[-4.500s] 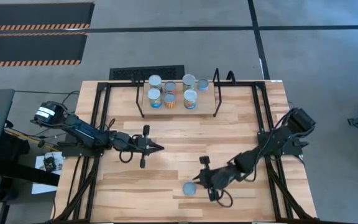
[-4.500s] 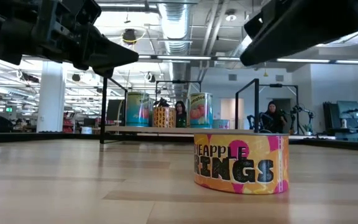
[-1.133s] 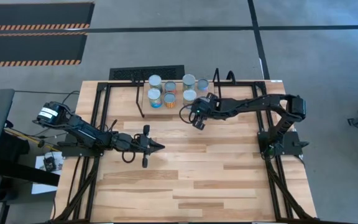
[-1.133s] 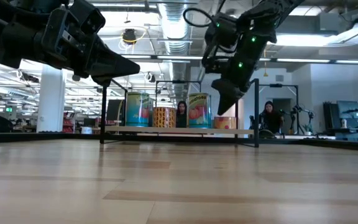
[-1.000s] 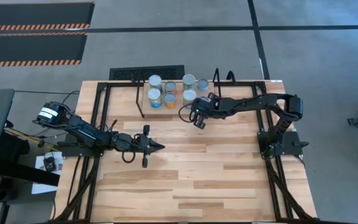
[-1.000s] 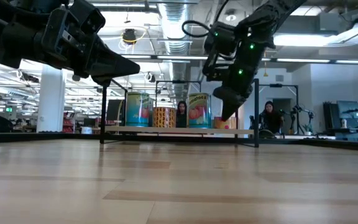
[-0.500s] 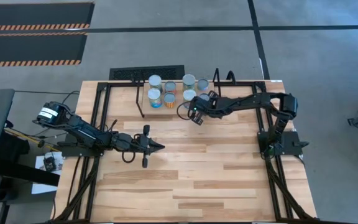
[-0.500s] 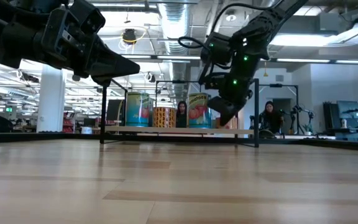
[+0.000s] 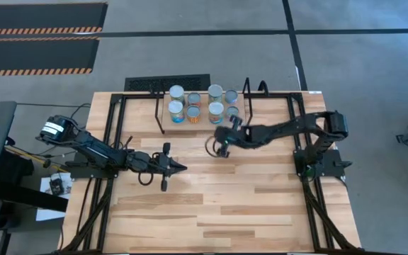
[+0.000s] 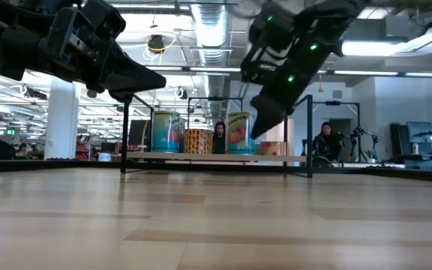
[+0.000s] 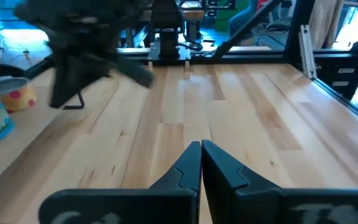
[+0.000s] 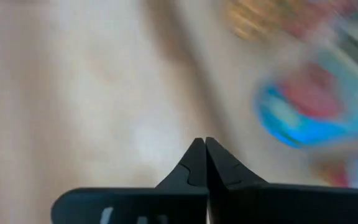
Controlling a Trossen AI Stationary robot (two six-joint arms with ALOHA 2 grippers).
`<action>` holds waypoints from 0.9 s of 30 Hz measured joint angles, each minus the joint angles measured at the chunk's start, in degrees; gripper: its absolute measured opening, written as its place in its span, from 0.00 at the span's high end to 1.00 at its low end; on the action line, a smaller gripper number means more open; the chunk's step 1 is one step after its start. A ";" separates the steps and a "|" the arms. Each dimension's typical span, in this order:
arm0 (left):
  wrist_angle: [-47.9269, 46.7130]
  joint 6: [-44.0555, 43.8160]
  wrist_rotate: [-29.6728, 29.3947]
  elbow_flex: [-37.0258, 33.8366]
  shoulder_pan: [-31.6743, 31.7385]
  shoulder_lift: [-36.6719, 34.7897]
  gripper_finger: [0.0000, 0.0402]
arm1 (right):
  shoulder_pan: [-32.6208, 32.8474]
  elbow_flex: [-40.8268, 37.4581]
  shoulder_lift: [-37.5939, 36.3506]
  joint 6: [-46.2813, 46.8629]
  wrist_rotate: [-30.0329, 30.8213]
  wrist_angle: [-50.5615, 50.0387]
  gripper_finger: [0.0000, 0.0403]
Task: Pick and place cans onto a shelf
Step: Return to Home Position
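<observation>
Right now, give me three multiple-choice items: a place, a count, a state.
1. Where is the right hand?
A. Over the table, just in front of the shelf
B. Over the floor
C. Touching the left arm's base

2. How many cans stand on the shelf?
A. Four
B. Six
C. Eight

3. The left hand is:
A. Wide open
B. Shut and empty
C. Shut on a can

Key:
1 A, the high view shows it by the shelf's front.
2 C, eight round tops show there.
3 B, its wrist view shows it closed with nothing between.
</observation>
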 joint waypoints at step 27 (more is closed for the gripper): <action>-21.69 6.19 29.25 -0.01 19.15 -23.42 1.00 | 5.78 -47.10 -44.61 -9.81 -28.64 46.89 0.98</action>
